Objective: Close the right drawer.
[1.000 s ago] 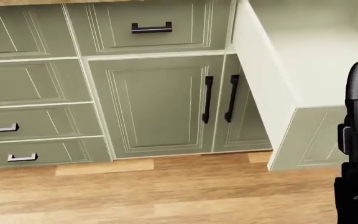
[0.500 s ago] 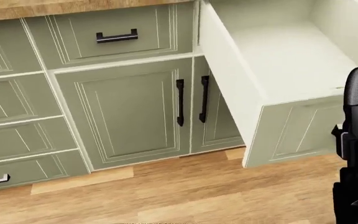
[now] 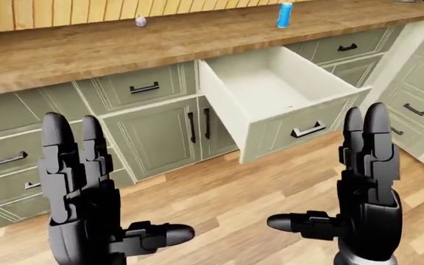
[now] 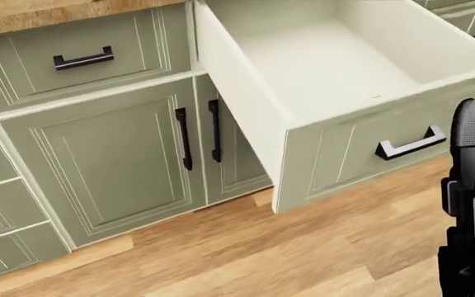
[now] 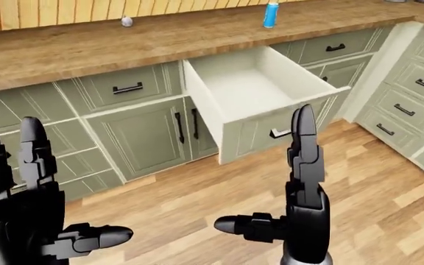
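Note:
The right drawer stands pulled far out of the green cabinets, white inside and empty, with a dark handle on its face. It also shows in the head view. My left hand is raised at the lower left of the left-eye view, fingers open, holding nothing. My right hand is raised at the lower right, fingers open, holding nothing, below and short of the drawer face.
A wooden counter runs above the cabinets, with a blue can and a small grey ball on it. Cabinet doors stand left of the drawer. More drawers line the right side. Wood floor lies below.
The whole head view has shifted: the cabinets slid left and the open drawer's face and handle came into view. The camera moved right; my right hand stays at the right edge.

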You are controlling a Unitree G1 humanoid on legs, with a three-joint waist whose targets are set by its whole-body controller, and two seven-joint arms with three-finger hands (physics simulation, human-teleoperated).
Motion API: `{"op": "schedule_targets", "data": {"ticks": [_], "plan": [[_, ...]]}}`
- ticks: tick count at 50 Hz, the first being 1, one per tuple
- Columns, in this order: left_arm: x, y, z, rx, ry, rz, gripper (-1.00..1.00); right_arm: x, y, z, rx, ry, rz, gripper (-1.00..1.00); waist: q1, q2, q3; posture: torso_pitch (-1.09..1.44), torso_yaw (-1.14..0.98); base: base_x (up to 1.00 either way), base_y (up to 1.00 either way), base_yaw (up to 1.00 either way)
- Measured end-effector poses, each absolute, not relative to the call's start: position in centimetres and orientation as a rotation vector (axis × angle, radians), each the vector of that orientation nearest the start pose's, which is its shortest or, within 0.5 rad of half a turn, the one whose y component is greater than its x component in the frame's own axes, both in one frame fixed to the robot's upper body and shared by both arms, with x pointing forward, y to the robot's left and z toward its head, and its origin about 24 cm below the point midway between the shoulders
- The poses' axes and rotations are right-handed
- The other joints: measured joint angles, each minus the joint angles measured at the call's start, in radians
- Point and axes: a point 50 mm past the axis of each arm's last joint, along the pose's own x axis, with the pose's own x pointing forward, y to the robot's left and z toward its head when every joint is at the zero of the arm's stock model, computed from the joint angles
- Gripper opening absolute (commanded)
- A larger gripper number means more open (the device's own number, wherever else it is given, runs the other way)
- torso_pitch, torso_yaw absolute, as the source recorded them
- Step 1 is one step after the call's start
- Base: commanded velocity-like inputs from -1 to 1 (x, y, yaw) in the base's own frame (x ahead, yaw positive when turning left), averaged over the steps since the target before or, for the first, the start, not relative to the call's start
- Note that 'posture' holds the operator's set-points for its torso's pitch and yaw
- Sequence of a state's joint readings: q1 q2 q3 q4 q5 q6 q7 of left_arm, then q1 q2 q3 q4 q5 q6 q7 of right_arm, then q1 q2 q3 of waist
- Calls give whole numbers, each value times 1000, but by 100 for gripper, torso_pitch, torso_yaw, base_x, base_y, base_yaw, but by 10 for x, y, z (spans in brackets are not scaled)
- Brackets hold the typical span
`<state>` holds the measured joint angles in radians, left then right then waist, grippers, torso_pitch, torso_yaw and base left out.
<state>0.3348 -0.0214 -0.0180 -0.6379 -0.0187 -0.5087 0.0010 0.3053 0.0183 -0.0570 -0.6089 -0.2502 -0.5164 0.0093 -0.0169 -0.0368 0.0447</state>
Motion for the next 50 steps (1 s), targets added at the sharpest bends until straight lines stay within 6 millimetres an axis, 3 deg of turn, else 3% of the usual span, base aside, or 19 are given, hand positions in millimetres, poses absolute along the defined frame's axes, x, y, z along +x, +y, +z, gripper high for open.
{"op": "schedule_targets", "data": {"ticks": [6,9,11,15,21,23,24,27,32,34,36,42,47,50], "plan": [[151,161,168,4,-865,86,100,159,-158,162,-327,-836,-85,100,12,64,21,0,0,0,0,-24],[151,162,168,7,-866,87,100,158,-157,163,-325,-841,-84,100,20,109,16,0,0,0,0,-24],[152,164,165,13,-846,98,100,158,-154,159,-317,-826,-71,100,30,89,21,0,0,0,0,-25],[152,164,163,6,-833,96,100,157,-155,159,-326,-819,-68,100,24,73,12,0,0,0,0,-24],[151,163,166,10,-857,92,100,155,-154,163,-321,-851,-67,100,26,5,11,0,0,0,0,-25],[151,162,166,6,-860,88,100,156,-154,163,-323,-850,-66,100,18,-21,0,0,0,0,0,-25],[152,160,164,0,-853,82,100,156,-156,161,-328,-840,-70,100,10,-6,5,0,0,0,0,-25],[154,159,161,6,-827,70,100,159,-158,156,-327,-801,-78,100,1,3,7,0,0,0,0,-25],[151,160,165,9,-856,76,100,157,-156,160,-323,-828,-73,100,13,47,19,0,0,0,0,-26],[151,160,166,7,-864,74,100,156,-155,160,-325,-831,-72,100,14,71,23,0,0,0,0,-26],[150,160,166,8,-866,74,100,155,-155,160,-327,-834,-71,100,17,109,17,0,0,0,0,-26],[152,163,162,11,-836,89,100,157,-152,155,-328,-810,-54,100,26,80,10,0,0,0,0,-26],[150,162,166,12,-857,87,100,154,-151,159,-324,-841,-58,100,29,22,13,0,0,0,0,-25],[149,162,167,10,-863,86,100,153,-151,159,-326,-842,-58,100,22,-25,2,0,0,0,0,-25]]}}
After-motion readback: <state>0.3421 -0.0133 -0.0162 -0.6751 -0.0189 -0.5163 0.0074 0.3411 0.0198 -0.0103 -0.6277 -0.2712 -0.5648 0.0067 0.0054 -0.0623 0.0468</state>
